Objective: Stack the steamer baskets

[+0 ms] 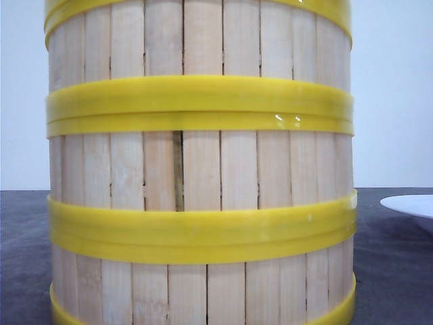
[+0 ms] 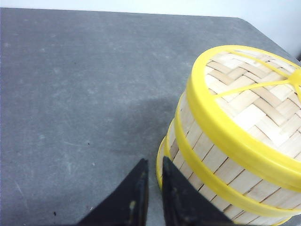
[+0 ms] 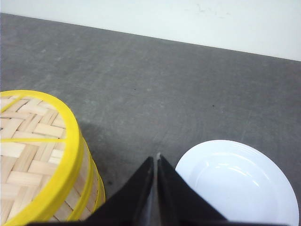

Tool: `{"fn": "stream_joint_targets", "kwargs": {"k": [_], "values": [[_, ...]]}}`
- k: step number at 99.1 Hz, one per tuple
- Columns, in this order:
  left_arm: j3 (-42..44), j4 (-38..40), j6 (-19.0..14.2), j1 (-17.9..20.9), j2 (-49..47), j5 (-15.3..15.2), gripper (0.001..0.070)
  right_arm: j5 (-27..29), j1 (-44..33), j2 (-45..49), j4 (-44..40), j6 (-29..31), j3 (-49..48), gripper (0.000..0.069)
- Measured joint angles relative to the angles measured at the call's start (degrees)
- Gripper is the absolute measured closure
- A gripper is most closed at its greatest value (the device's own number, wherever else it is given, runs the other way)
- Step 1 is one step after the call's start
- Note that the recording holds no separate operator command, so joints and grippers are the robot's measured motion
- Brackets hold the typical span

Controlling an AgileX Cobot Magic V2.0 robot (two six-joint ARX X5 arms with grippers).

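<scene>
The steamer baskets (image 1: pixel 201 169) stand stacked in one column that fills the front view, pale slat walls between thick yellow bands. In the left wrist view the stack (image 2: pixel 211 162) carries a woven yellow-rimmed lid (image 2: pixel 254 103). My left gripper (image 2: pixel 153 161) hangs beside the stack's lower wall, apart from it, its fingers nearly together with nothing between them. The right wrist view shows the stack (image 3: pixel 88 175) on one side. My right gripper (image 3: pixel 155 157) hovers shut and empty over bare table between the stack and a white plate. Neither gripper appears in the front view.
A white plate (image 3: pixel 237 183) lies on the dark grey table (image 3: pixel 155 80) close to the right gripper. Its rim (image 1: pixel 411 203) shows at the right edge of the front view. A pale wall stands behind the table.
</scene>
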Motion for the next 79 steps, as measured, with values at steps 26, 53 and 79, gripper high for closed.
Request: {"fn": "stream_joint_targets", "kwargs": {"k": [26,53,79], "values": [[0.00,0.00,0.02,0.00,0.00,0.00,0.0684,0.00,0.00,0.00,0.00,0.00,0.00,0.0682],[0.00,0.31,3.67,0.07,0.00,-0.20,0.0684,0.00,0.00,0.00,0.00,0.02,0.00,0.0682],[-6.21,14.19,9.44,10.21,-0.09,-6.01,0.0684,0.00,0.00,0.00,0.00,0.02,0.00,0.0682]]}}
